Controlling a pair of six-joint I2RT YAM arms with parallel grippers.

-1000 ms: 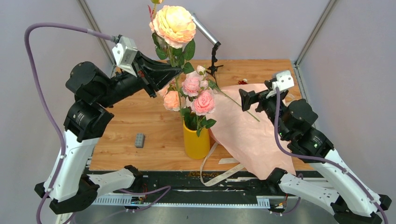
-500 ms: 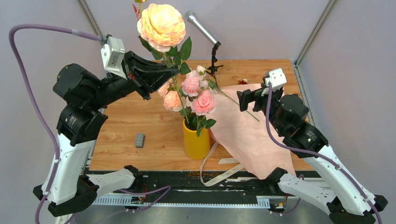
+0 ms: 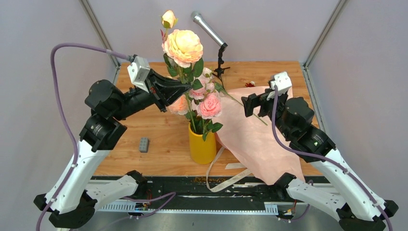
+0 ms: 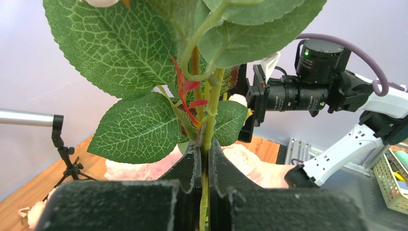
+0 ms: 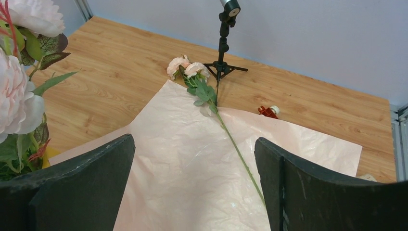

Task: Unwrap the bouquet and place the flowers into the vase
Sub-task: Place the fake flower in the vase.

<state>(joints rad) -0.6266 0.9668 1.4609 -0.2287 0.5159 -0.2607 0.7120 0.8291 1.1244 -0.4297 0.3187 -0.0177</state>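
Observation:
The yellow vase [image 3: 202, 144] stands at the table's front middle with pink roses [image 3: 210, 105] in it. My left gripper [image 3: 187, 87] [image 4: 204, 147] is shut on the green stem [image 4: 208, 122] of a big peach rose [image 3: 183, 46], held above the vase. That stem slants down towards the vase's mouth. The pink wrapping paper [image 3: 255, 139] [image 5: 178, 159] lies spread flat to the right, the beige ribbon [image 3: 219, 175] trailing off its front. One thin-stemmed flower [image 5: 231, 137] with pale buds [image 5: 185, 66] lies on the paper. My right gripper [image 3: 250, 103] [image 5: 195, 144] hovers open above the paper.
A microphone on a small black tripod [image 3: 219, 48] [image 5: 223, 53] stands at the back, next to the lying flower's buds. A small grey block [image 3: 144, 144] lies left of the vase. A small red object [image 3: 250, 84] [image 5: 267, 110] sits by the paper's far edge.
My left arm swung the big rose left, then brought it back right and lower, over the vase. My right gripper edged slightly left and stayed open.

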